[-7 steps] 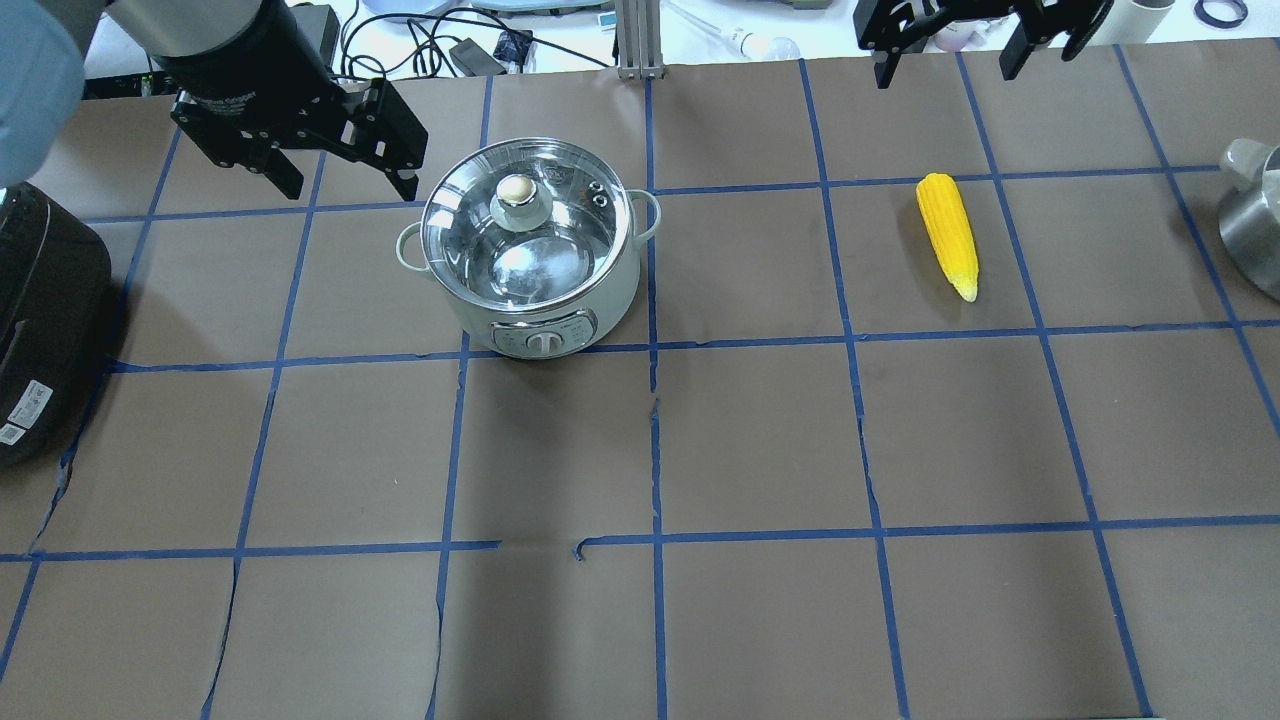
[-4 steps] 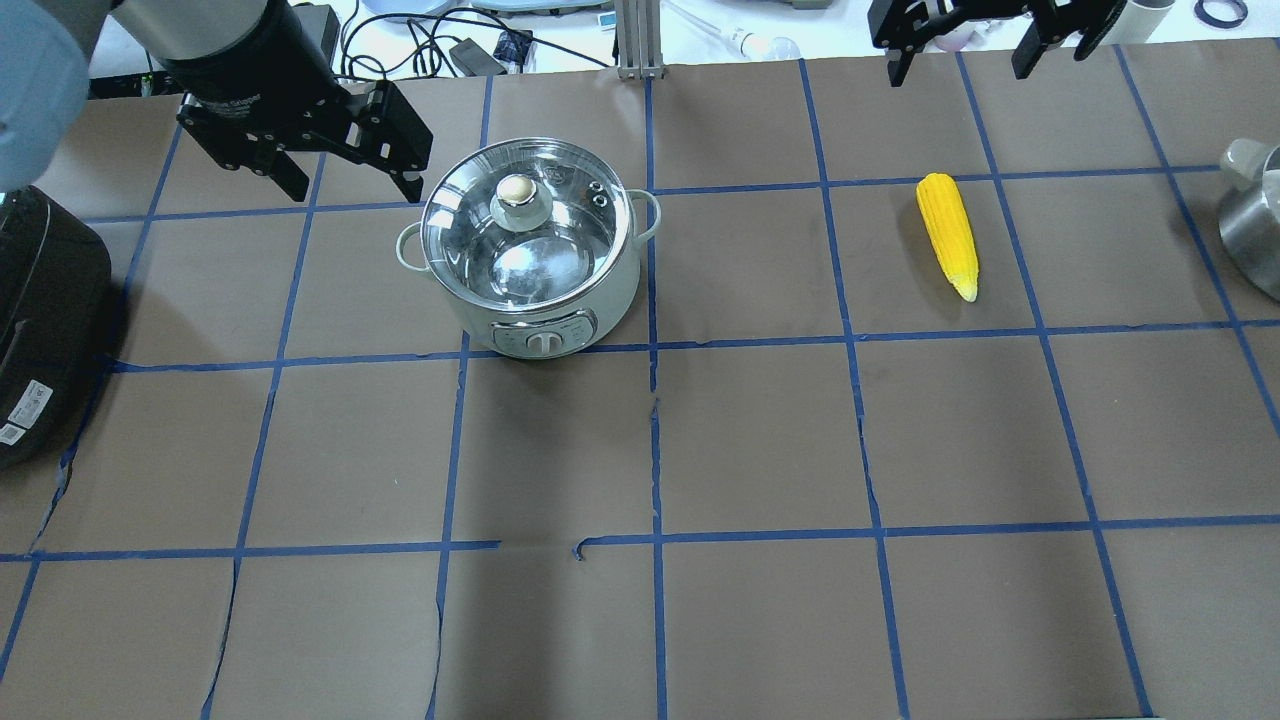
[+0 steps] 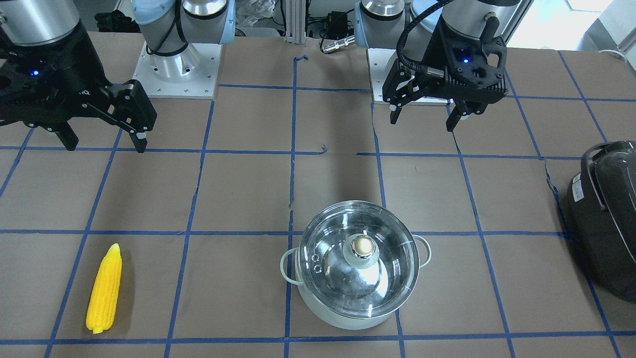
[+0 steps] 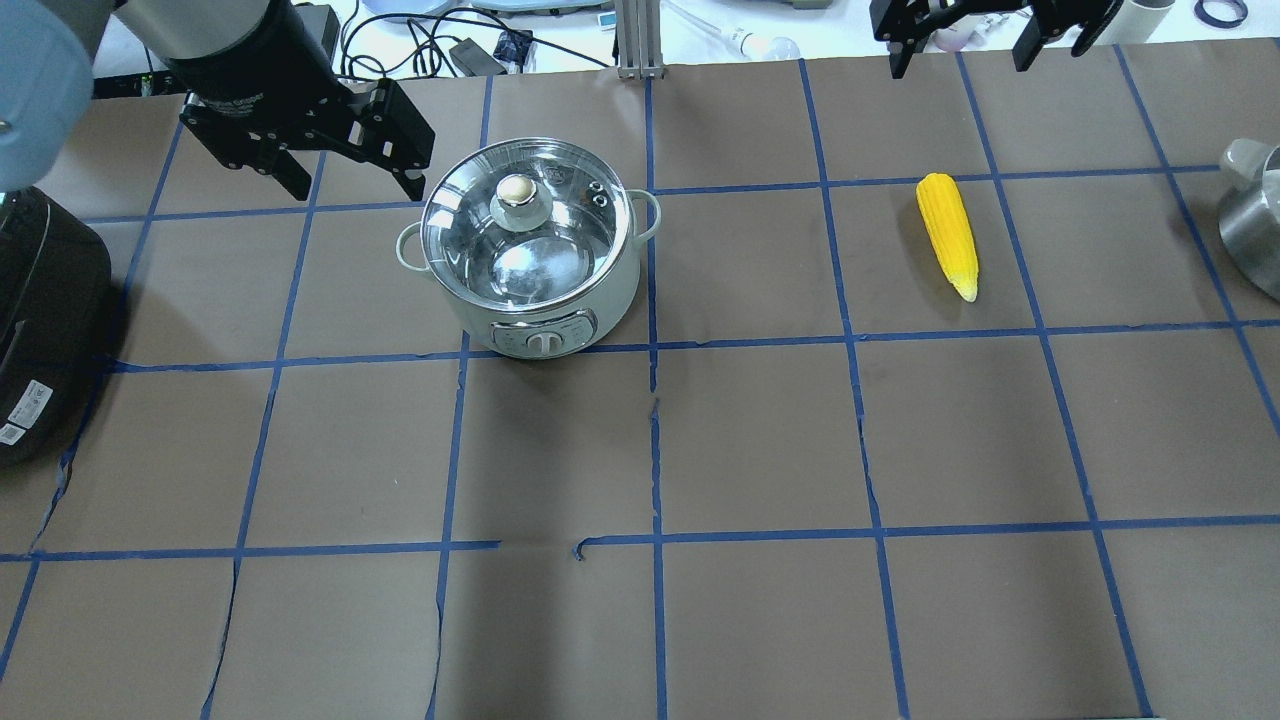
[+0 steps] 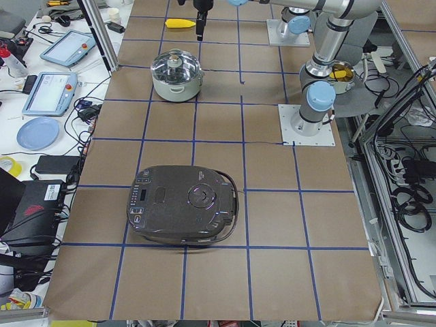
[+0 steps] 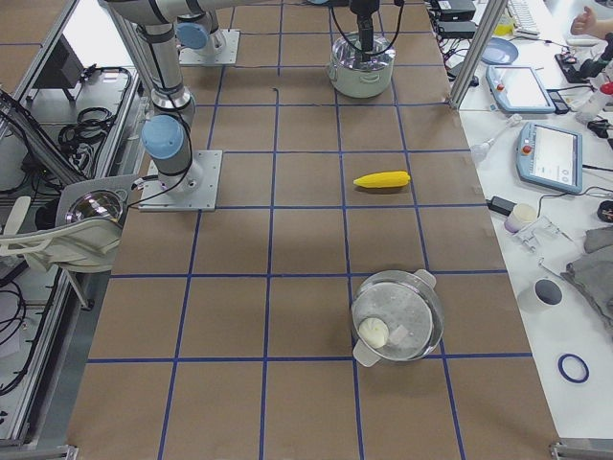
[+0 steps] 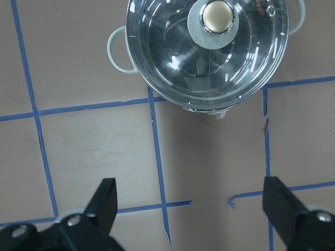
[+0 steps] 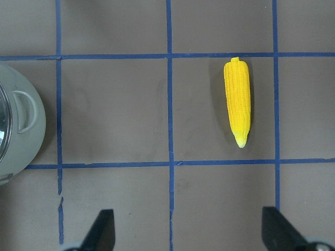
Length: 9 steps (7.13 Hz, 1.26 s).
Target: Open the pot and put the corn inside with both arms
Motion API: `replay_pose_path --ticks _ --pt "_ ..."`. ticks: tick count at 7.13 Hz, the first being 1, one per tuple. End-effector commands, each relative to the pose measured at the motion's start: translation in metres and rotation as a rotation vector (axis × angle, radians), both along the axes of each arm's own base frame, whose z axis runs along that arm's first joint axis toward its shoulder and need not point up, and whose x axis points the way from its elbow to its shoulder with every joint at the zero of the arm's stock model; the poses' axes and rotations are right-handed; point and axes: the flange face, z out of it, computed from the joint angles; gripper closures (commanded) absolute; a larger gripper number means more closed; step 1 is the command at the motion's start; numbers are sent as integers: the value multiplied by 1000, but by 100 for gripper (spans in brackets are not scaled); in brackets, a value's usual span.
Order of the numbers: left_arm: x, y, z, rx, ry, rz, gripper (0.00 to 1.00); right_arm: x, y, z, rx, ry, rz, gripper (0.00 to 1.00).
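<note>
1. Moved since a second ago: left gripper (image 4: 357, 188), shifted slightly toward the pot (image 4: 530, 265); right gripper (image 4: 958, 65), drawn a little further toward the table's far edge; pot and corn (image 4: 950, 235) unmoved
2. Left gripper: fingers spread wide, holding nothing, raised above the table and beside the pot's left loop handle, not touching it
3. Right gripper: fingers spread wide, holding nothing, high above the far edge, well apart from the corn
4. Pot: upright on the brown paper (image 4: 760, 430), glass lid (image 4: 560, 240) seated, metal knob (image 4: 516, 190) at its centre
5. Corn: lying flat on the paper, well apart from the pot on the robot's right, pointed end toward the robot
6. Dark appliance (image 4: 45, 300): at the left edge, clear of the work
7. Step in hand, by judgement: approach to the lid; nothing of the task done
8. Handling note: centre the fingers over the knob, come down straight, close around the knob beneath its cap, lift vertically so the rim clears; glass and polished metal look slippery, so an off-centre pinch may tilt the lid
</note>
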Motion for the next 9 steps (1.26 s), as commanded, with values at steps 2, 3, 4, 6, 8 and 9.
replay_pose_path --ticks 2,3,4,6,8,9 --pt "-2 -11 -4 -37 10 3 0 0 1 -2 14 4 15 0" --pt "-1 -10 -10 -30 8 3 0 0 2 -2 15 9 14 0" --pt "2 -4 -5 -40 9 4 0 0 1 -1 9 -1 16 0" --pt "3 -5 -6 -39 9 5 0 1 -1 -2 3 -8 1 0" --pt "6 -5 -5 -39 8 5 0 -3 -40 -57 78 2 -11 0" --pt "5 -4 -5 -39 8 3 0 -15 -54 -66 54 9 -28 0"
